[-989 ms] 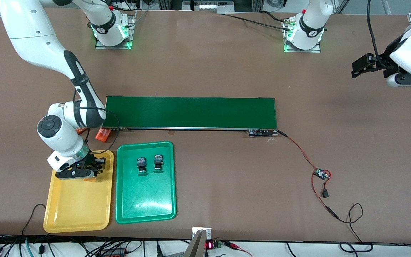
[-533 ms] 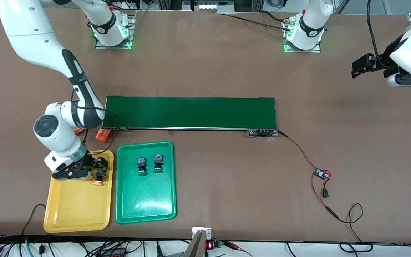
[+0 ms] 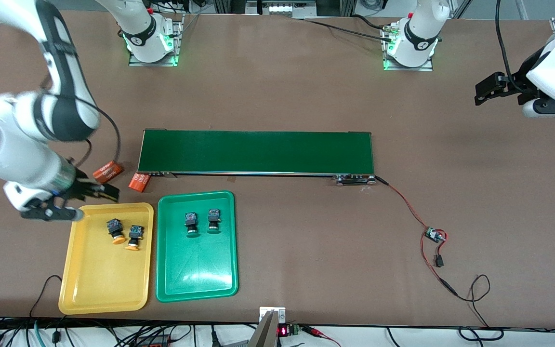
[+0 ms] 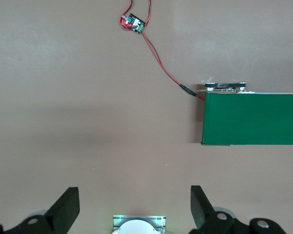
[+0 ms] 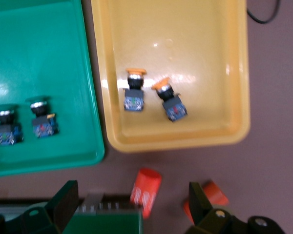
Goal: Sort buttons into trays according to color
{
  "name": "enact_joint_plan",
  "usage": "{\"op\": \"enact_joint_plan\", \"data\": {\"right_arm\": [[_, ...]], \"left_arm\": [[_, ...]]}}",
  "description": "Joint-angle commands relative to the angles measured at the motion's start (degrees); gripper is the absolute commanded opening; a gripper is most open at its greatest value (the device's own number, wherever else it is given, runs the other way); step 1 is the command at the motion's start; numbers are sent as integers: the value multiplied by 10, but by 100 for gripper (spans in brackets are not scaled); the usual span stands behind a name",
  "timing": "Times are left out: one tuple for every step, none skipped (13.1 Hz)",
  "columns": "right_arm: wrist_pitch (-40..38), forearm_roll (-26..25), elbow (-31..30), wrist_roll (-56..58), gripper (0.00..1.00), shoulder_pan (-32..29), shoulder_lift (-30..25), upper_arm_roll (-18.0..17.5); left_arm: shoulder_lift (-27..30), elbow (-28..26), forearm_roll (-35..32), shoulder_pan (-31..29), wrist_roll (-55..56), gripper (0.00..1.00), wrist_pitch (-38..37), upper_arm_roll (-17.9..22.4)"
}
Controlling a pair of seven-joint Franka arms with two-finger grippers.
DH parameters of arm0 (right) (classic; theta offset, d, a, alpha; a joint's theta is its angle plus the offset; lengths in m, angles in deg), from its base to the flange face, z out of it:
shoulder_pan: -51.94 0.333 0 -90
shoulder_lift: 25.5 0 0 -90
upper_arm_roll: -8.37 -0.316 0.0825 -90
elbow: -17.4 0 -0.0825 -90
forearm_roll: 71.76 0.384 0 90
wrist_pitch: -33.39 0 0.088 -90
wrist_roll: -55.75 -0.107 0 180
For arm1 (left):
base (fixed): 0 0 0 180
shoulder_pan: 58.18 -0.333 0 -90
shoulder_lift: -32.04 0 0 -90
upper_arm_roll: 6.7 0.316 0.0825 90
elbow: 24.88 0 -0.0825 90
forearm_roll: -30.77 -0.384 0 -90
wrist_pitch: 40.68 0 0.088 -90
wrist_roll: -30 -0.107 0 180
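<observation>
You see the yellow tray (image 3: 105, 279) and green tray (image 3: 195, 270) side by side on the counter (image 3: 282, 96). Right claw (image 3: 72, 202) open, empty, over the yellow tray's corner. Left claw (image 4: 135, 209) open, waiting. Two yellow buttons (image 3: 124, 232) in yellow tray; two green buttons (image 3: 202, 221) in green tray.

The right gripper (image 3: 72, 205) has lifted off the yellow tray (image 3: 89, 284), leaving two yellow-capped buttons (image 3: 124, 233) lying uncovered.
</observation>
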Motion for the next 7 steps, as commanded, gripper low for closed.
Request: {"op": "enact_joint_plan", "data": {"right_arm": [[-95,-8,4,30,100,-26,-66,0],[-126,-17,13,51,100,-28,-83,0],[-150,-24,13,53,100,-31,-103,2],[-180,-25,13,54,100,-31,-122,7],[-209,-25,13,53,100,-29,-142,7],[-234,-25,13,45,100,-28,-158,7],[-251,-24,12,41,100,-28,-163,7]], "left_arm": [[-9,19,8,0,-2,100,-15,0],[-8,19,8,0,-2,100,-15,0],[-9,19,8,0,-2,100,-15,0],[-9,19,8,0,-2,100,-15,0],[-8,19,8,0,-2,100,-15,0],[-8,19,8,0,-2,100,-15,0],[-8,19,8,0,-2,100,-15,0]]}}
